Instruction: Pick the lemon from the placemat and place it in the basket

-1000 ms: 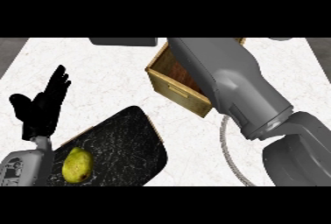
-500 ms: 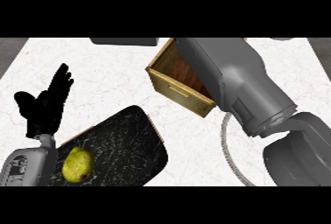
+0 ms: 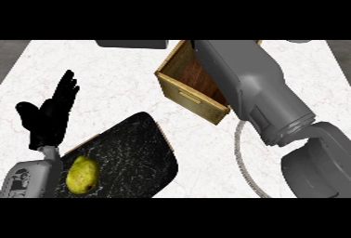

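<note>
- A white, faintly veined marble counter (image 3: 123, 74) filled the head view.
- A yellow-green lemon (image 3: 81, 175) lay on a black, white-flecked placemat with rounded corners (image 3: 137, 153), toward the mat's near left part (nothing was touching the fruit).
- The placemat sat at the near left of the counter, turned at an angle.
- A square wooden basket with light sides and a darker brown inside (image 3: 186, 88) stood far and right of the placemat, well apart from it, also turned at an angle.
- The left hand (image 3: 49, 116), black, showed at the left edge, just beyond the placemat's left corner, with its fingers straight and released, pointing away, holding nothing.
- The lemon lay near that hand's grey wrist but clear of the fingers.
- The right grey forearm (image 3: 254, 88) crossed the right side of the view and covered the basket's right part.
- The right hand itself could not be seen.
- A thin grey curved cord (image 3: 241, 158) lay on the counter near the right forearm, below the basket.
</note>
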